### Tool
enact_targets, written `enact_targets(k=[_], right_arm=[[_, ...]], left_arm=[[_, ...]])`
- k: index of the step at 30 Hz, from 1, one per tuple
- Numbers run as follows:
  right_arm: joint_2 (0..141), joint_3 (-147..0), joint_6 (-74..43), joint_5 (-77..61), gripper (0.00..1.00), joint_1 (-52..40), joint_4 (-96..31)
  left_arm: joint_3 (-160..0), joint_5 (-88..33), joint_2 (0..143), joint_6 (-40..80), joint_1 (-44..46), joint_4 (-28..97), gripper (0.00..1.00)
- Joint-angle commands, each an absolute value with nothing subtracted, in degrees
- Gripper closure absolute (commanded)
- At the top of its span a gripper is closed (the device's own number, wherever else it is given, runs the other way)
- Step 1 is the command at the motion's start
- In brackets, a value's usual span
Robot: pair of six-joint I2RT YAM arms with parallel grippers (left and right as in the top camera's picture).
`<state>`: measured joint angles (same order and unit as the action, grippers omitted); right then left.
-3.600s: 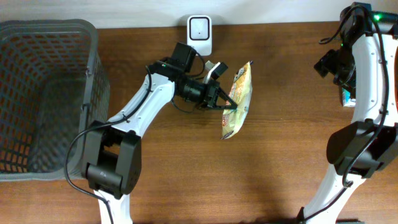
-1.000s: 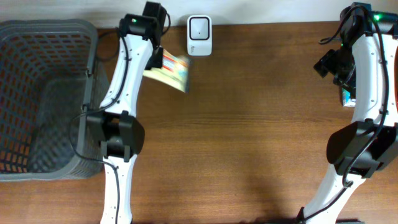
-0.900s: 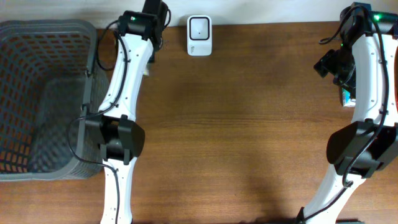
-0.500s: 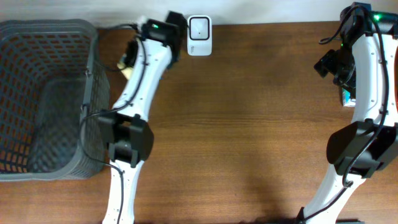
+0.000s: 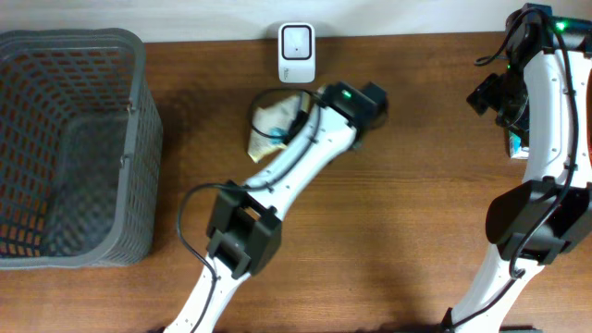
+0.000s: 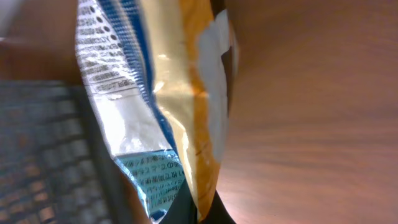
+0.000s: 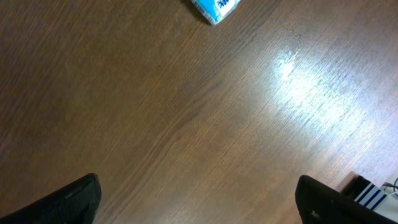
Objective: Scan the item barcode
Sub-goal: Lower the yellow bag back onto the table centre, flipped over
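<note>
Two arms stand at the wooden table (image 5: 416,203), and the left gripper (image 5: 294,125) is clamped on one end of a crinkled yellow-and-blue snack bag (image 5: 270,125), which sits just in front of the white barcode scanner (image 5: 296,53), a little toward the robot's left of it (whether the bag touches the wood I cannot tell). Well off to the scanner's right, the right gripper (image 7: 199,202) hangs with its fingers spread wide and nothing between them.
</note>
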<state>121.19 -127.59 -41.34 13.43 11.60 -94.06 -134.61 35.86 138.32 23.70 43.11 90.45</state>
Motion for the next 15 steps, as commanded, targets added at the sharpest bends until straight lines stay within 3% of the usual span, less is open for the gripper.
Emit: enact_targets(k=[1, 6, 7, 8, 9, 10, 12, 13, 14, 15], right_arm=[[121.4, -127.5, -41.1, 13.5, 0.01, 11.7, -94.0], [121.4, -127.5, -41.1, 13.5, 0.01, 11.7, -94.0], [121.4, -127.5, -41.1, 13.5, 0.01, 11.7, -94.0], [121.4, -127.5, -41.1, 13.5, 0.01, 11.7, -94.0], [121.4, -127.5, -41.1, 13.5, 0.01, 11.7, -94.0], [121.4, -127.5, -41.1, 13.5, 0.01, 11.7, -94.0], [121.4, -127.5, -41.1, 13.5, 0.01, 11.7, -94.0], [121.4, -127.5, -41.1, 13.5, 0.01, 11.7, -94.0], [121.4, -127.5, -41.1, 13.5, 0.01, 11.7, -94.0], [121.4, -127.5, -41.1, 13.5, 0.01, 11.7, -94.0]], left_arm=[[-134.1, 18.8, 136.9, 24.8, 47.3, 88.9, 1.0], [-134.1, -3.0, 136.9, 23.5, 51.8, 86.4, 1.0], [-134.1, -4.9, 136.9, 22.4, 52.2, 86.1, 0.93], [-134.2, -5.7, 136.9, 21.4, 52.4, 86.1, 0.83], [-134.5, -5.5, 136.9, 20.1, 52.5, 86.2, 0.64], [-135.0, -5.1, 136.9, 18.6, 52.4, 86.1, 0.53], [-136.8, -2.9, 136.9, 15.4, 51.0, 86.2, 0.18], [-138.3, -1.7, 136.9, 14.4, 49.6, 86.4, 0.11], [-140.0, -1.5, 136.9, 14.4, 47.9, 86.8, 0.14], [-141.0, -1.5, 136.9, 14.5, 46.5, 86.8, 0.36]])
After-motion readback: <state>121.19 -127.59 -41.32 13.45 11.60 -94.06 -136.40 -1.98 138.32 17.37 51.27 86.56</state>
